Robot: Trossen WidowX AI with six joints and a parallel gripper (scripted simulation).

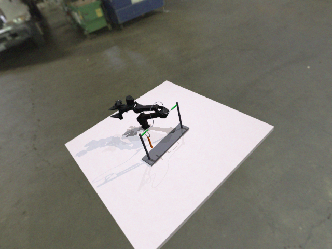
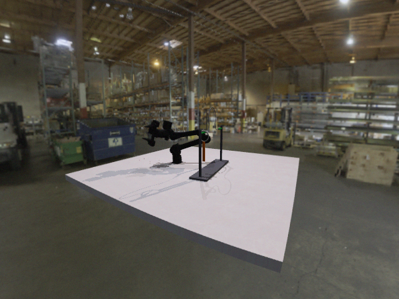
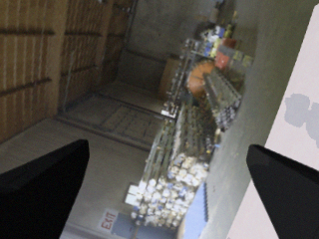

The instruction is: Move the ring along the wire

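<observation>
The ring (image 1: 149, 134) hangs around the near green part (image 1: 143, 133) of the wire, beside the near post (image 1: 144, 147) (image 2: 200, 157). Its orange handle (image 1: 149, 142) (image 2: 203, 151) points down and ends above the base plate. The far green part (image 1: 174, 107) (image 2: 220, 128) adjoins the far post (image 1: 179, 115) (image 2: 221, 144). Between them the thin grey wire rises in a tall curved loop. My gripper (image 1: 110, 112) (image 2: 144, 132) (image 3: 169, 150) is open and empty, raised well away from the handle and pointing away from the wire. The wrist view shows neither ring nor wire.
The dark base plate (image 1: 166, 144) (image 2: 213, 169) carries both posts on the white table (image 1: 209, 150) (image 2: 251, 199). The arm's base stands behind the wire in the top view, with its elbow near the far green part in that view. The gap between them cannot be judged.
</observation>
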